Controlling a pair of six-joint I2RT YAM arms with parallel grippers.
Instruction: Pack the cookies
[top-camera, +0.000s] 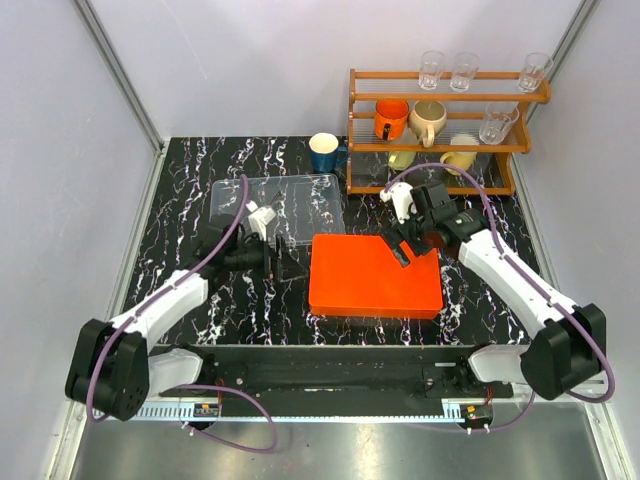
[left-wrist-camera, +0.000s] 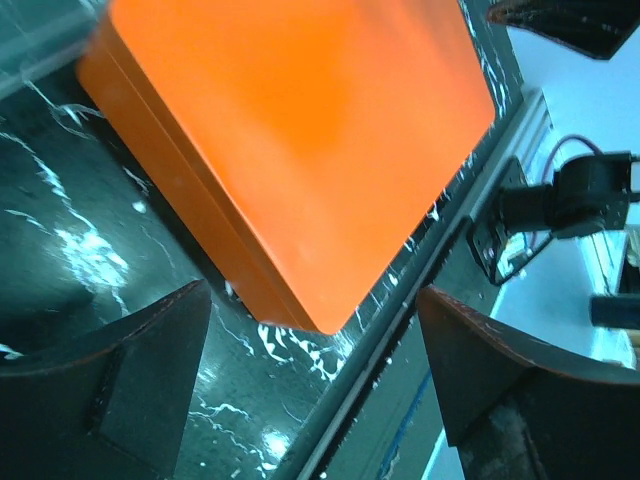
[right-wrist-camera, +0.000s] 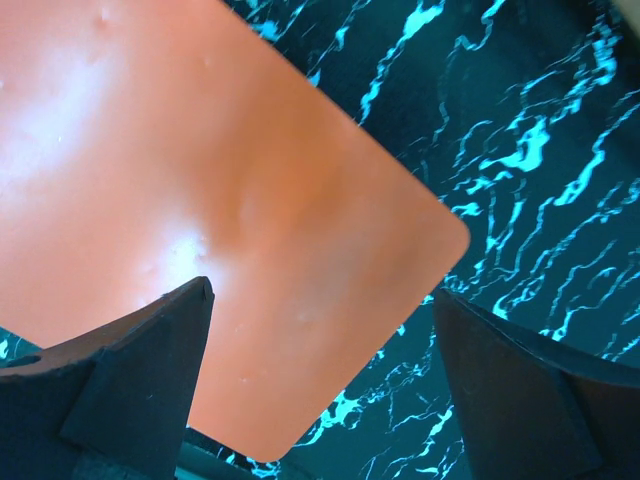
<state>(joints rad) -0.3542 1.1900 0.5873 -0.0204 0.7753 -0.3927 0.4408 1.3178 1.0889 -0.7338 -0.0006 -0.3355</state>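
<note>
**Overhead view, left to right.** Above the black, white-veined table, the left gripper hovers just beside the left edge of a flat orange rectangular box. In the left wrist view its jaws stand wide apart and grip nothing. A corner of the box lies beyond the fingertips.

Behind this arm, at upper centre-left, lies a clear plastic rectangular tray; the arm's wrist overlaps the tray's near left corner in the frame. A blue mug stands beyond the tray.

The right gripper hangs over the box's upper right corner, its jaws likewise spread wide and empty.

At upper right, a wooden two-shelf rack carries drinking glasses and an orange mug, close to the right gripper.

The cookies cannot be seen in any view; the box shows only its closed orange top.
</note>
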